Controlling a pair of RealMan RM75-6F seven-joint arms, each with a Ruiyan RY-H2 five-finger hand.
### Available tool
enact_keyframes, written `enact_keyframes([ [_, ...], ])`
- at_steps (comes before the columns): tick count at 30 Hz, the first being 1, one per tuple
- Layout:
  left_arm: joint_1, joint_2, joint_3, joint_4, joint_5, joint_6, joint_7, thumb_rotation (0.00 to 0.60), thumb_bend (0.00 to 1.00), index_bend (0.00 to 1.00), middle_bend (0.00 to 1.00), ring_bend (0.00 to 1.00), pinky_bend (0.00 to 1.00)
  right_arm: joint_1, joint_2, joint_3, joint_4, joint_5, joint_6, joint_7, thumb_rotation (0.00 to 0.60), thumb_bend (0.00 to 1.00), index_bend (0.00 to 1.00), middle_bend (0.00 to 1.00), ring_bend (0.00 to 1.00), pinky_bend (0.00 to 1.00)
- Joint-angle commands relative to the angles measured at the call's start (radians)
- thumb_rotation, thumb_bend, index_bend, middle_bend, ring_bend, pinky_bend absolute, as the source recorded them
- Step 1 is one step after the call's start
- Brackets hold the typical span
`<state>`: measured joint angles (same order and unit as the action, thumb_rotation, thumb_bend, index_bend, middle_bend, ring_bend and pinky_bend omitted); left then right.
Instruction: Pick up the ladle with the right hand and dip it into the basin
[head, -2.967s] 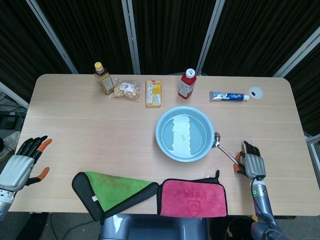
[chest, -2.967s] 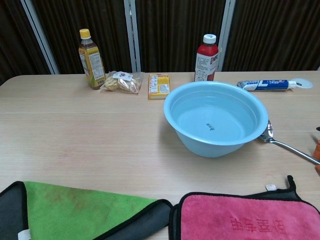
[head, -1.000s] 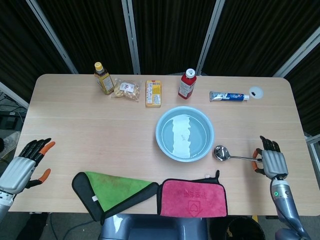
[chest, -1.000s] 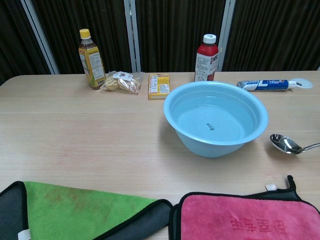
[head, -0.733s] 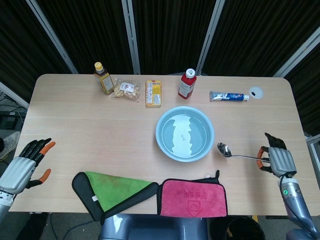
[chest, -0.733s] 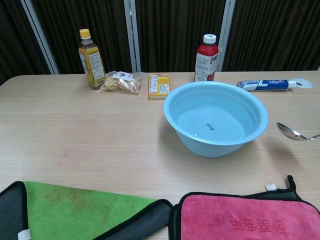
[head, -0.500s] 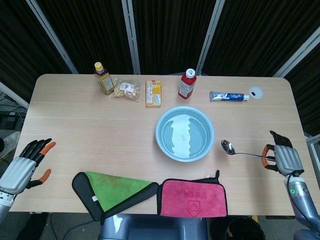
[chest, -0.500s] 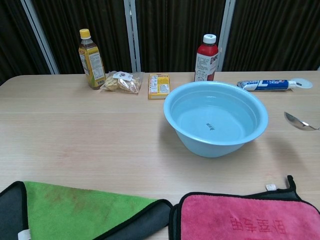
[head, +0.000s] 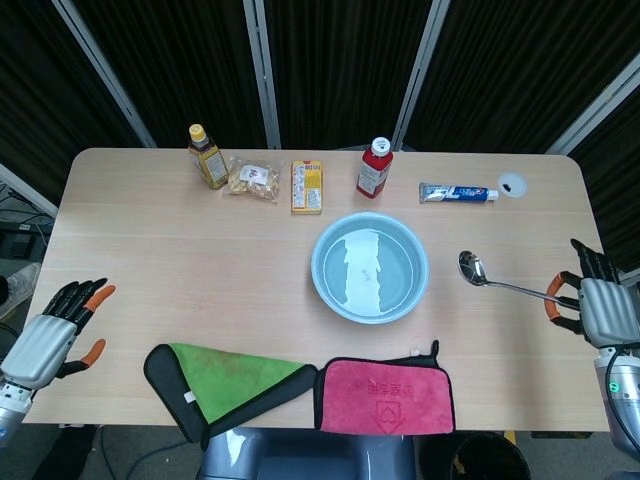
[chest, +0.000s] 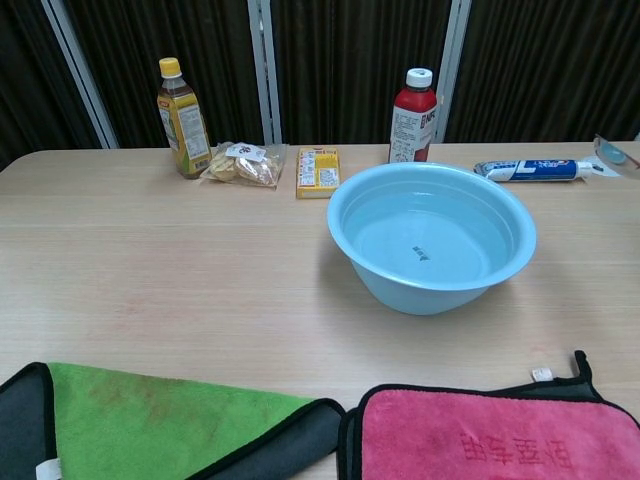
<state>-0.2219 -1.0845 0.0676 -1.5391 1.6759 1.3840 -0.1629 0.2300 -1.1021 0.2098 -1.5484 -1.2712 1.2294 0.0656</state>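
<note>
At the right edge of the head view, my right hand (head: 603, 308) grips the far end of the ladle (head: 505, 284) handle, fingers wrapped round it. Over the last three seconds the ladle has left its spot against the basin (head: 369, 266) rim, been drawn rightward and lifted; its bowl now sits mid-right of the frame, clear of the basin and apart from it. In the chest view only the ladle bowl shows, at the upper right edge, higher in frame than half a second ago, which I read as height gained. Pick-up I judge complete. The dip remains: the bowl must travel back left and come down inside the basin, where water is visible. My left hand (head: 48, 342), lower left of the frame, holds nothing, fingers spread, position practically unchanged.
</note>
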Motion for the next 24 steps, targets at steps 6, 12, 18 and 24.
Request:
enact_keyframes([
  [6,-0.007,-0.002,0.004,-0.002,0.006,-0.009,-0.002,0.6,0.44,0.04,0.0,0.0,0.0,-0.034,-0.105,-0.054,0.002,-0.142,0.163,-0.107,0.6,0.42,0.66,0.01,0.0,0.0],
  [12,-0.007,0.003,0.006,0.0,0.008,-0.004,-0.017,0.6,0.44,0.04,0.0,0.0,0.0,-0.027,-0.2,-0.089,0.039,-0.198,0.199,-0.252,0.6,0.41,0.66,0.01,0.0,0.0],
  [18,-0.005,0.01,0.008,0.004,0.012,0.005,-0.036,0.6,0.44,0.04,0.0,0.0,0.0,-0.011,-0.261,-0.103,0.056,-0.212,0.192,-0.366,0.6,0.41,0.66,0.02,0.0,0.0],
  [24,-0.002,0.015,0.009,0.007,0.015,0.014,-0.049,0.6,0.44,0.04,0.0,0.0,0.0,0.013,-0.282,-0.101,0.029,-0.214,0.171,-0.467,0.6,0.41,0.66,0.02,0.0,0.0],
])
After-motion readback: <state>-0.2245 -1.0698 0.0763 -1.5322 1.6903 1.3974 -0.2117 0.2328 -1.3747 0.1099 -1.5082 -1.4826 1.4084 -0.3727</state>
